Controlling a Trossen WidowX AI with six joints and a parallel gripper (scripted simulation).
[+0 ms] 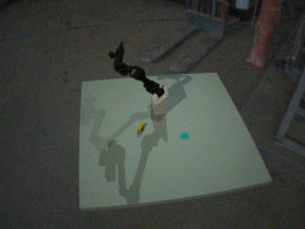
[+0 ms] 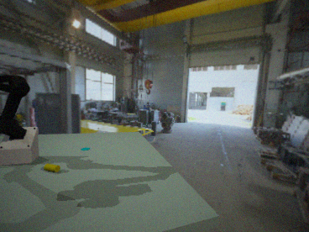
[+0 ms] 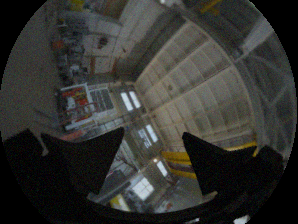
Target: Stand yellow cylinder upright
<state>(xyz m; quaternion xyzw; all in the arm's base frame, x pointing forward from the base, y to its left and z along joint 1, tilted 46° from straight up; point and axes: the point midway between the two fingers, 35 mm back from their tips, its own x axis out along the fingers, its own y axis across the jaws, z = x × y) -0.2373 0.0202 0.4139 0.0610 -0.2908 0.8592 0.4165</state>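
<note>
The yellow cylinder [image 1: 141,128] [image 2: 52,168] lies on its side on the pale green table top, in front of the arm's base. The cyan circle [image 1: 185,136] [image 2: 86,149] is a small flat disc on the same surface, to the right of the cylinder in the top view, with nothing on it. My gripper [image 1: 116,48] [image 3: 154,133] is open and empty, raised high in the air and far from both. In the wrist view its two dark fingers stand wide apart, and neither the cylinder nor the circle shows there. The gripper is outside the exterior view.
The arm's pale base block [image 1: 160,107] [image 2: 21,150] stands on the table top [image 1: 220,166] [image 2: 126,140], behind the cylinder in the top view. Dark shadows of the arm fall across the surface around the cylinder. An industrial hall surrounds the table.
</note>
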